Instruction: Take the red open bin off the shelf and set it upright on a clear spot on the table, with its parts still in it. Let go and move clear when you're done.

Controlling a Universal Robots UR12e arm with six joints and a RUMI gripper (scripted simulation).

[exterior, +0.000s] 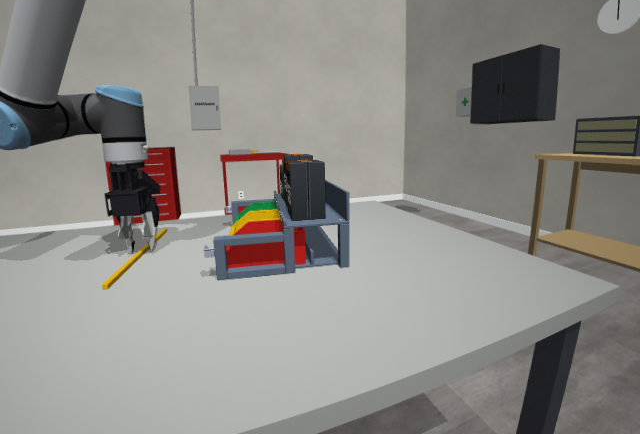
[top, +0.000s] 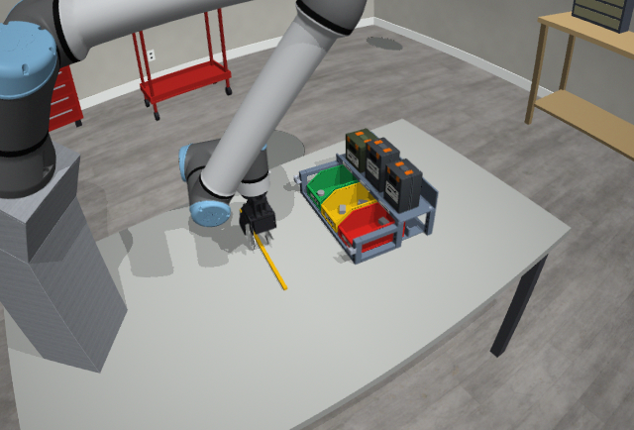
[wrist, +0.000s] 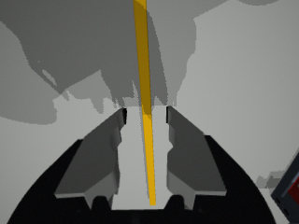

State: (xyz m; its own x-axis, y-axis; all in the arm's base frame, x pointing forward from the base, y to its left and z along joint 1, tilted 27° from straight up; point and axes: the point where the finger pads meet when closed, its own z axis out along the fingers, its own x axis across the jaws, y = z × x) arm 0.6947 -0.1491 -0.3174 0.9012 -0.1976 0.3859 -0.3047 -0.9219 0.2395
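Note:
The red open bin (top: 366,221) (exterior: 255,254) stands in the near end slot of the grey-blue shelf (top: 378,237) (exterior: 253,238), with a grey part (top: 382,221) visible in it. Other parts in it are hidden. A corner of the shelf and bin shows at the lower right in the wrist view. My gripper (top: 260,242) (exterior: 140,250) (wrist: 146,108) is partly open and empty, pointing down low over the table (top: 204,338) (exterior: 206,362), to the left of the shelf and apart from the bin. A yellow strip (top: 270,264) (exterior: 124,269) (wrist: 143,70) lies beneath the fingers.
A yellow bin (top: 333,212) and a green bin (top: 317,187) stand beside the red one in the shelf. Several dark cases (top: 402,187) (exterior: 305,189) with orange latches stand on its upper level. Small grey tabs stick out at the shelf's front corners.

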